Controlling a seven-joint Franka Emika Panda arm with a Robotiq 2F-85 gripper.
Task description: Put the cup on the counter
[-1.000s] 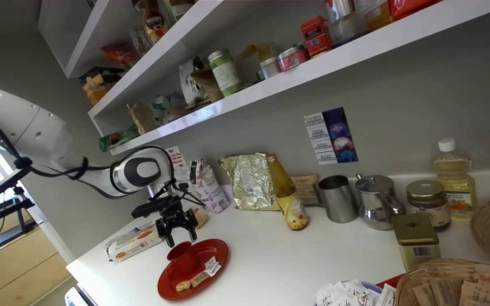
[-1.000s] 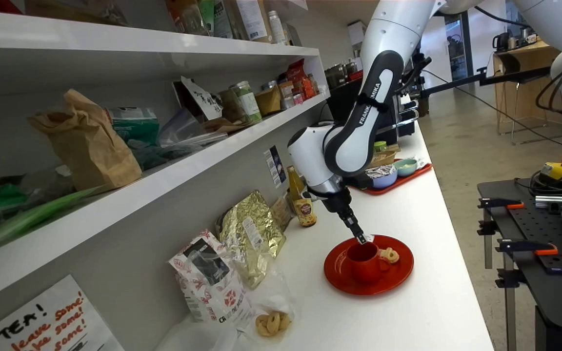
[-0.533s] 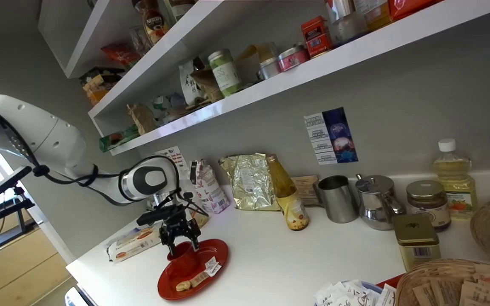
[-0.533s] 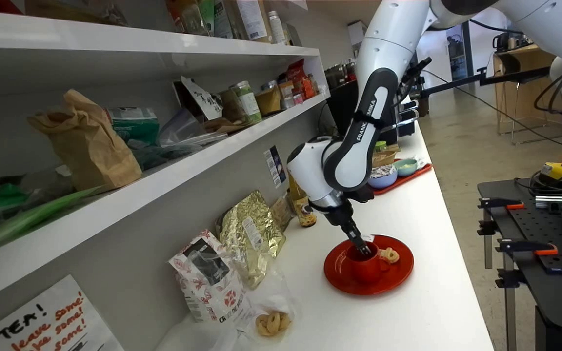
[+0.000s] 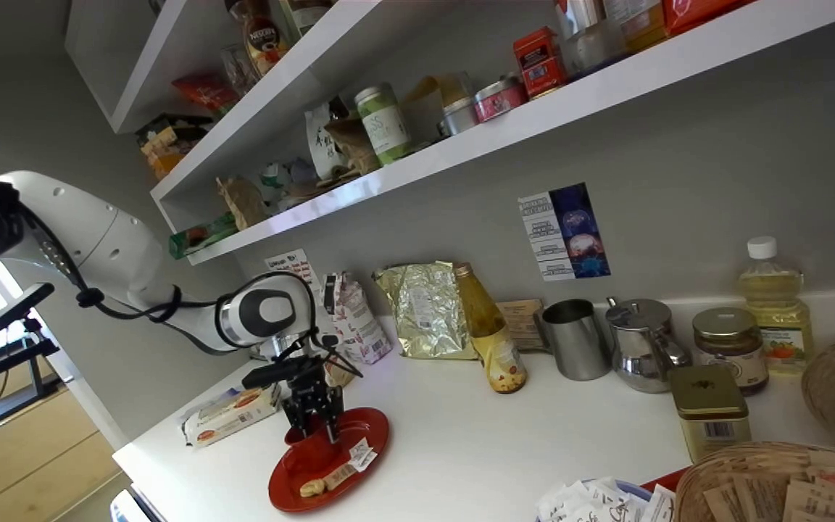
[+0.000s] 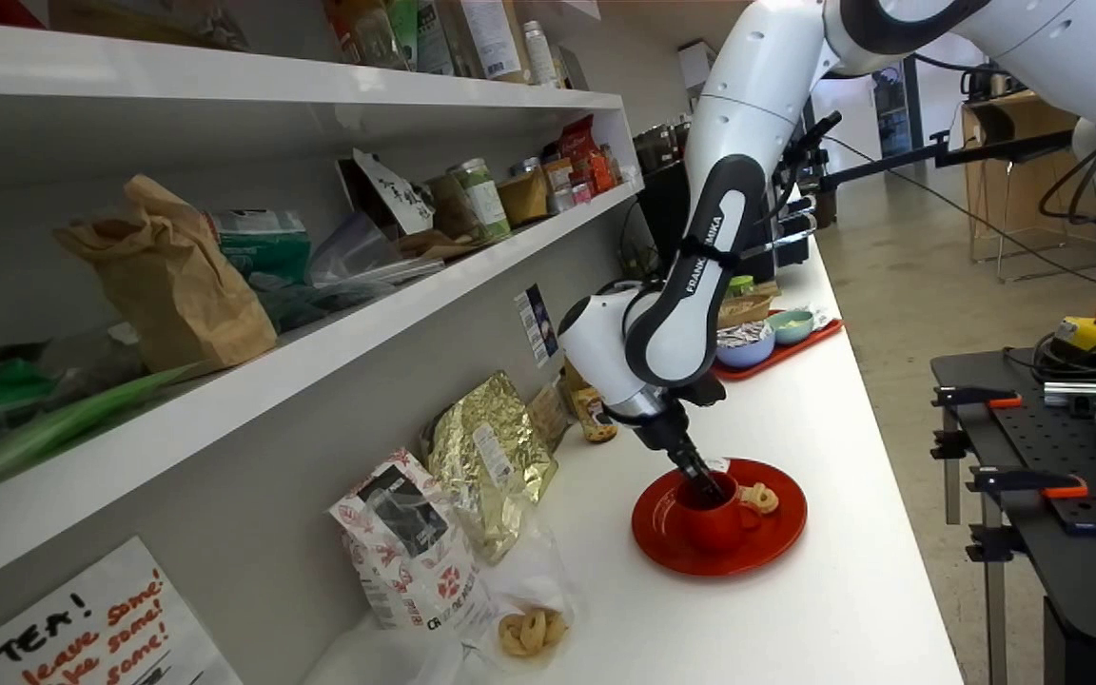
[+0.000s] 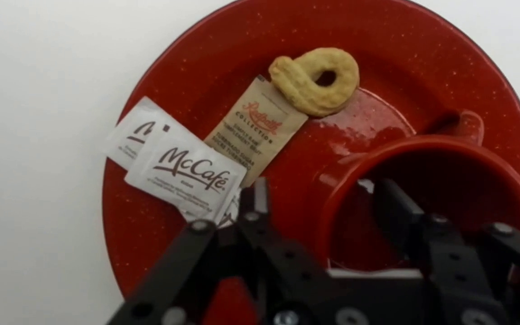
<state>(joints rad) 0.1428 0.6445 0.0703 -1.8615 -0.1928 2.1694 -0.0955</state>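
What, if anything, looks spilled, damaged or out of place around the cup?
I see nothing spilled or broken; the cup stands upright. Merely untidy: on the red plate, white McCafé packets lie askew, overlapping, and a ring-shaped biscuit covers a corner of the brown sugar packet.

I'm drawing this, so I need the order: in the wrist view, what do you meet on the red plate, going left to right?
White sugar packets → brown sugar packet → ring-shaped biscuit → red cup.
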